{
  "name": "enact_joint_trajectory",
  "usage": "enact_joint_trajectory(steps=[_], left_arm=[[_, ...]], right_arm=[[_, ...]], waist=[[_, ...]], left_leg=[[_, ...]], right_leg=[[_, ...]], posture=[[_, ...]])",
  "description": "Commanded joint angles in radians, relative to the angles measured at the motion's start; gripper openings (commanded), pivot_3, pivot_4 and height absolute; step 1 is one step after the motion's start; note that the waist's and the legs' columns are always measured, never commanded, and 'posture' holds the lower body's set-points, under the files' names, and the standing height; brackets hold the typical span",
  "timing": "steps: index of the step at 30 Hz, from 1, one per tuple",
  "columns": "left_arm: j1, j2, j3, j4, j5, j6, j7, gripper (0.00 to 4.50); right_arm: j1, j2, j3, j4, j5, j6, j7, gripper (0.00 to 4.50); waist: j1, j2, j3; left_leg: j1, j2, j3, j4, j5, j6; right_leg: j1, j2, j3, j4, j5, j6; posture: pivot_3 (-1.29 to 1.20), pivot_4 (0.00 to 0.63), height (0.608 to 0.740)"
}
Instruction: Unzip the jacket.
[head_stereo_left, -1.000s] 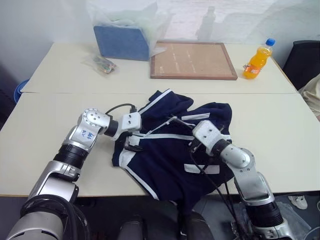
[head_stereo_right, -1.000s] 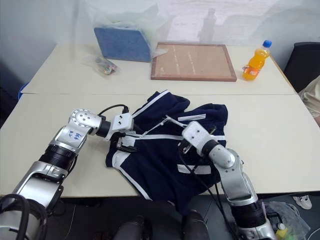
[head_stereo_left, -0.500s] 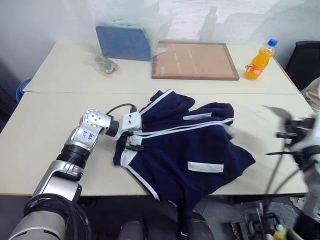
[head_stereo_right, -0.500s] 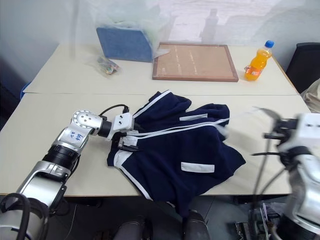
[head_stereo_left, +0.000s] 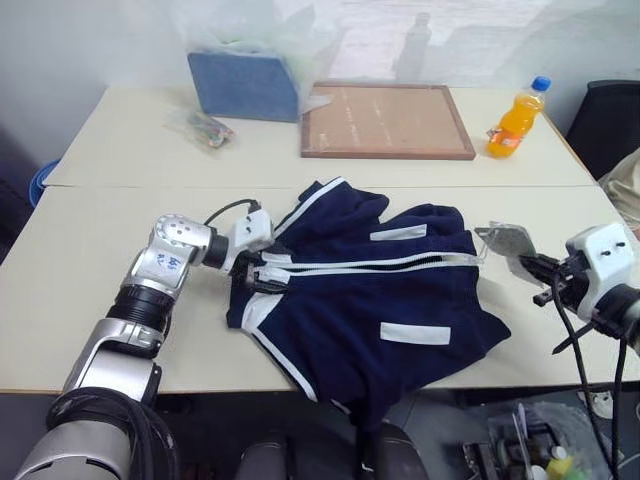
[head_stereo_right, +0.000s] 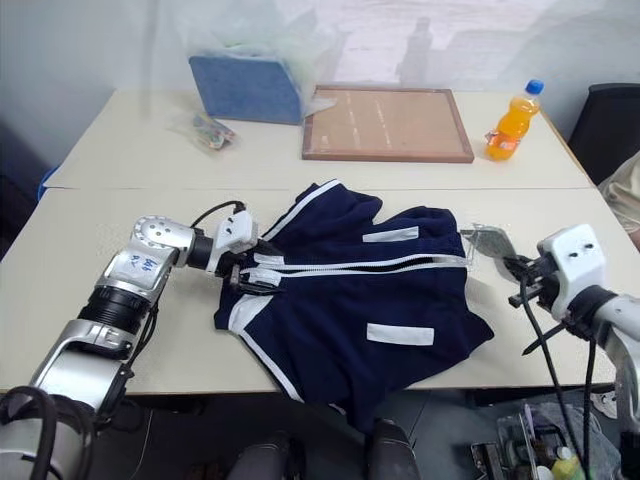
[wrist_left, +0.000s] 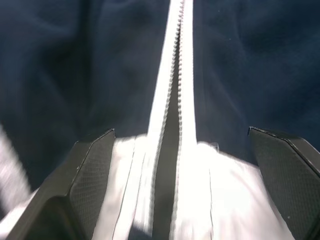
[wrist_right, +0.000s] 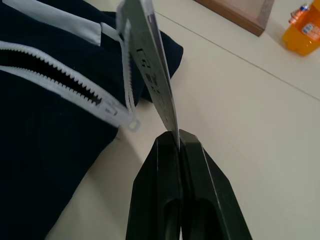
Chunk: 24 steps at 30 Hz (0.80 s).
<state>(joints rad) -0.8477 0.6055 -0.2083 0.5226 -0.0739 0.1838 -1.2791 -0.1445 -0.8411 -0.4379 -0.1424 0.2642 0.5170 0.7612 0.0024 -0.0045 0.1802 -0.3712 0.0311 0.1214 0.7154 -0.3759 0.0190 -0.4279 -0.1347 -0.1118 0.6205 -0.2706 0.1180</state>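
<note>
we see right gripper (wrist_right: 178, 140) pinched on paper tag (wrist_right: 150, 75) just right of the jacket | left gripper (wrist_left: 185, 160) fingers spread over zipper (wrist_left: 175, 90) | jacket (head_stereo_left: 370, 290) flat at table's (head_stereo_left: 100, 250) front edge, zipper parted

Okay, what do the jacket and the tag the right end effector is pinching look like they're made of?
The jacket looks like soft matte knit fabric, probably synthetic: it rumples and drapes over the table edge. Its zipper has moulded white teeth, likely plastic. The tag looks like thin stiff card or paper: flat, printed, standing straight from the right end effector.
</note>
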Motion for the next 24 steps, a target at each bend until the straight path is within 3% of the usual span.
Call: enact_joint_trajectory(steps=[1,7,12,24], left_arm=[[0.003,0.015,0.019,-0.050,-0.001,-0.009,0.010,4.50],[0.044,0.016,0.020,-0.103,-0.002,0.001,0.025,4.50],[0.053,0.006,0.013,-0.117,0.001,0.002,0.033,4.50],[0.040,-0.092,-0.056,0.057,0.103,-0.121,0.130,4.50]], right_arm=[[-0.059,-0.043,0.000,0.088,-0.016,-0.064,0.001,0.01],[-0.078,-0.001,-0.001,0.095,-0.018,-0.053,-0.078,0.01],[-0.112,0.036,-0.086,0.079,0.042,0.028,-0.170,0.01],[-0.118,-0.057,-0.296,0.149,0.097,0.129,-0.230,0.01]], waist=[[0.001,0.000,0.000],[-0.003,0.000,0.000],[-0.002,0.000,0.000],[0.004,0.001,0.000]], left_leg=[[0.000,0.000,0.000,0.000,0.000,0.000],[0.000,0.000,0.000,0.000,0.000,0.000],[0.000,0.000,0.000,0.000,0.000,0.000],[0.000,0.000,0.000,0.000,0.000,0.000]], right_leg=[[0.000,0.000,0.000,0.000,0.000,0.000],[0.000,0.000,-0.001,0.000,0.000,0.000],[0.000,0.000,-0.001,0.000,0.000,0.000],[0.000,0.000,0.000,0.000,0.000,0.000]], posture=[[0.00,0.150,0.740],[0.00,0.150,0.740],[0.00,0.150,0.740],[0.00,0.150,0.740]])
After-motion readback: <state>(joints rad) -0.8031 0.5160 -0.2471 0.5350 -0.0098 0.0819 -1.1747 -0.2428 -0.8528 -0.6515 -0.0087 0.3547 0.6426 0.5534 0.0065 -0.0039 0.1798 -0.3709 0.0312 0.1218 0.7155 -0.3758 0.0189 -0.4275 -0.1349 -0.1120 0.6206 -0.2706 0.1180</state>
